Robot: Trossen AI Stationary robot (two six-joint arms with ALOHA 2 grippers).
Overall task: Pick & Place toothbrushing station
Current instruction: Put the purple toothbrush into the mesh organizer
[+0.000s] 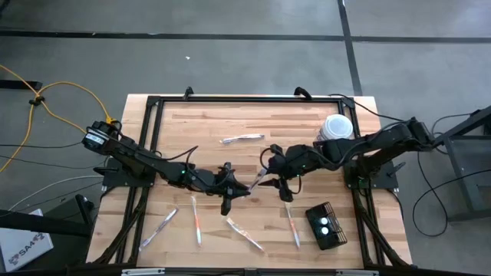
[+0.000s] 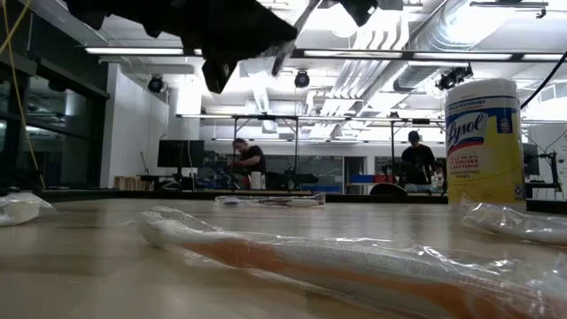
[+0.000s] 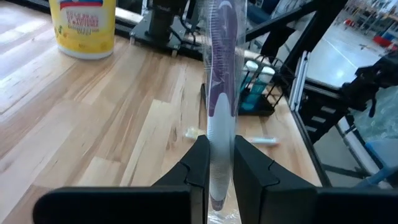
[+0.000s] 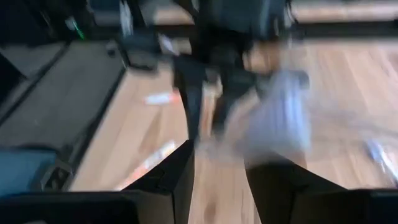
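My left gripper [image 1: 234, 190] [image 3: 221, 168] is over the middle of the table, shut on a purple toothbrush in a clear wrapper [image 3: 222, 74] [image 1: 259, 180]. My right gripper [image 1: 275, 175] [image 4: 221, 180] is open and faces it at the toothbrush's other end. The wrapper's end [image 4: 280, 127] lies just ahead of its fingers; whether they touch it I cannot tell. The black wire-mesh basket [image 1: 338, 231] [image 3: 268, 102] stands on the table near the right front corner, with two items upright in it. My left gripper pinches the wrapped toothbrush near one end [image 3: 219, 134] between its two fingers. The fingers lie about level, pointing toward the table's right edge. The toothbrush runs on along them and sticks out ahead toward my right gripper. It is lifted clear of the table.
A yellow canister with a white lid [image 1: 337, 126] [image 2: 483, 142] stands at the far right. Several wrapped toothbrushes lie on the table: one far of centre [image 1: 242, 139], others along the near edge [image 1: 159, 228] [image 1: 196, 220] [image 1: 245, 234] [image 1: 292, 222]. People are in the room behind the table [image 2: 251, 164].
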